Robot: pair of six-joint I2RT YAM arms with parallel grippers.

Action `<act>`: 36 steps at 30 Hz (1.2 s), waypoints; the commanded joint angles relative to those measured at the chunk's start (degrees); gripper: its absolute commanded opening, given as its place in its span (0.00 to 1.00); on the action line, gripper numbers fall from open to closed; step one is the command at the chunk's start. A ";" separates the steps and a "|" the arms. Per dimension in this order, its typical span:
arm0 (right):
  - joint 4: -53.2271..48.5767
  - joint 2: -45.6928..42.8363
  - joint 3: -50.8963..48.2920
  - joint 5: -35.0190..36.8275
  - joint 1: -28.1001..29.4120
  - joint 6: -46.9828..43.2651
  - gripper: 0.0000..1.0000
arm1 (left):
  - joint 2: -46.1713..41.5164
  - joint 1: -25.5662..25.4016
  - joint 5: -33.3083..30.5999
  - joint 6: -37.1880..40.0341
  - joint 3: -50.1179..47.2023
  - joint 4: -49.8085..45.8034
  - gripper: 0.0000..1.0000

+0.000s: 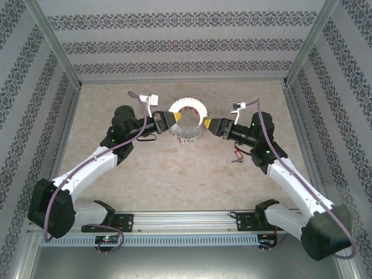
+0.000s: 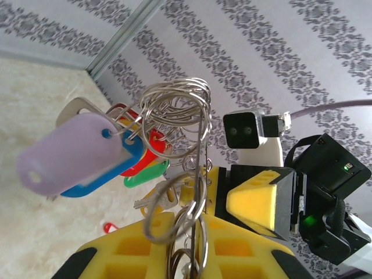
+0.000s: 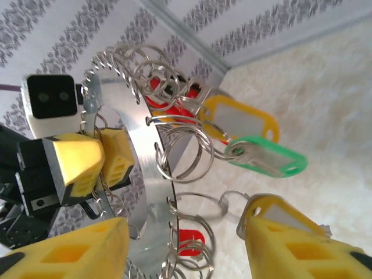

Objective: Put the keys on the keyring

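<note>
Clamping keyring rim with closed left gripper; straddling opposite rim with right gripper, spread open, not gripping.

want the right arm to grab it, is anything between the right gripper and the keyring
nothing visible does: the right gripper is open with its fingers either side of the keyring, the left gripper clamped on its opposite side

Bright, even, diffuse light across my table, soft faint shadows, glints on the keyring, lilac tag close to my lens blurred
</note>
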 commanded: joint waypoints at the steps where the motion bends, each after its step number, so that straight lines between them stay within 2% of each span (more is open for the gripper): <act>1: -3.11 -5.41 0.79 7.57 -0.67 -8.36 0.56 | 0.53 1.00 3.88 3.52 5.32 7.21 0.00; 3: -1.99 -8.81 -1.16 10.17 -0.67 -13.84 0.59 | 0.95 1.26 4.68 4.46 6.60 7.68 0.00; 6: -1.05 -12.67 -3.92 14.25 -0.68 -23.18 0.49 | 0.92 1.43 5.15 6.94 6.84 10.68 0.00; 12: 0.70 -13.42 -6.46 7.82 0.67 -41.46 0.35 | 1.28 1.41 4.11 11.81 3.82 19.38 0.00; 14: 1.79 -13.22 -7.48 4.29 2.85 -49.81 0.28 | 1.78 1.45 5.10 12.45 4.68 19.27 0.00; 15: 2.03 -13.30 -7.94 4.69 4.47 -53.28 0.27 | 2.04 1.40 5.63 12.68 5.04 19.32 0.00; 17: 3.05 -13.39 -8.91 9.81 8.76 -59.55 0.27 | 2.52 1.43 6.25 13.12 5.47 19.37 0.00; 23: 7.81 -11.35 -9.85 18.98 16.59 -66.55 0.22 | 2.35 1.44 6.01 14.00 5.70 18.47 0.00; 28: 11.99 -9.63 -10.61 26.48 21.32 -69.57 0.22 | 1.12 1.40 4.59 14.37 4.90 17.05 0.00; 31: 14.67 -9.06 -11.34 30.44 22.84 -70.05 0.23 | -0.16 1.38 3.75 15.09 4.49 14.96 0.00; 36: 14.24 -8.89 -11.42 31.51 23.64 -70.07 0.24 | -1.75 1.41 2.56 15.23 3.09 14.44 0.00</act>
